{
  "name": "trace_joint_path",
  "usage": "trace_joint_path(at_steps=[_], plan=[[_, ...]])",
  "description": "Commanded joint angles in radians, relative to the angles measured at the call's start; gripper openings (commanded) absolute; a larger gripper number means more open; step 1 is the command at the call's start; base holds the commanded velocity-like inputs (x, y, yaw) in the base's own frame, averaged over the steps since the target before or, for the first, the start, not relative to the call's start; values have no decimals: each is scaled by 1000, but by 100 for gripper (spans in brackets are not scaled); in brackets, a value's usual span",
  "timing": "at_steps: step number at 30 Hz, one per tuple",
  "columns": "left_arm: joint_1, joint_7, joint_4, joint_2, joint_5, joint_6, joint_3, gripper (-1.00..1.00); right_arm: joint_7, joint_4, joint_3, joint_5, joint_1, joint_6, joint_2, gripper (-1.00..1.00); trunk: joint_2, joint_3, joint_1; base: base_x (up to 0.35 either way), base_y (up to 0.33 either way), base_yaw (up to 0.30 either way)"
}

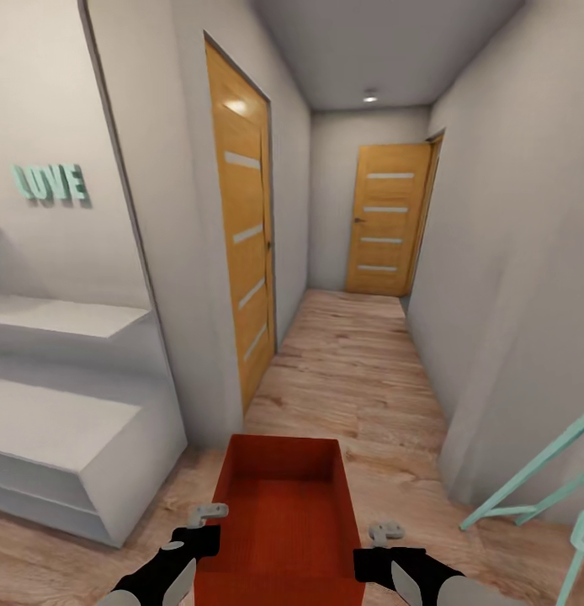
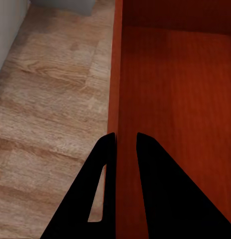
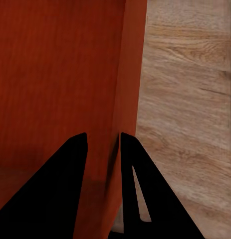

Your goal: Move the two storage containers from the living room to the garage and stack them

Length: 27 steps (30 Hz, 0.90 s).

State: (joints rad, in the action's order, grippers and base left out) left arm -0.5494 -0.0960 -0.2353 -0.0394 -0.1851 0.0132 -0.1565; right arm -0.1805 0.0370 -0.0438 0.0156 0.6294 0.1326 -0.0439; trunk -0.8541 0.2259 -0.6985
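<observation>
We carry one storage container (image 1: 284, 522), each tool (image 2: 126, 142) (image 3: 103, 142) pinching a thin side wall; grip slippage near the right wall (image 1: 511, 278) risks dropping it.

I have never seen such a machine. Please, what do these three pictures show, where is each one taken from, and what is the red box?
A two-armed wheeled robot in a simulation. The big picture looks down from its head into a hallway with a wood floor and wooden doors. The other two come from cameras near each gripper. The red box is a storage container, open and empty. The left gripper and right gripper each pinch a thin side wall, one finger inside, one outside, carrying it between them.
</observation>
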Motion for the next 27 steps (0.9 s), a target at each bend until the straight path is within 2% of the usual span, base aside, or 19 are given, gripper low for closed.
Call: trace_joint_path(at_steps=[1, 13, 27], plan=[[0, 25, 2, 1, -23, 2, -28, -100, -4, 63, -21, 4, 1, -27, 29, -100, -1, 1, -1, 295, 17, -240], [0, 25, 2, 1, -23, 2, -28, -100, -4, 63, -21, 4, 1, -27, 29, -100, -1, 1, -1, 306, 3, -232], [0, 25, 2, 2, -23, 2, -28, -100, -4, 63, -21, 4, 1, -27, 29, -100, -1, 1, -1, 327, 0, -56]])
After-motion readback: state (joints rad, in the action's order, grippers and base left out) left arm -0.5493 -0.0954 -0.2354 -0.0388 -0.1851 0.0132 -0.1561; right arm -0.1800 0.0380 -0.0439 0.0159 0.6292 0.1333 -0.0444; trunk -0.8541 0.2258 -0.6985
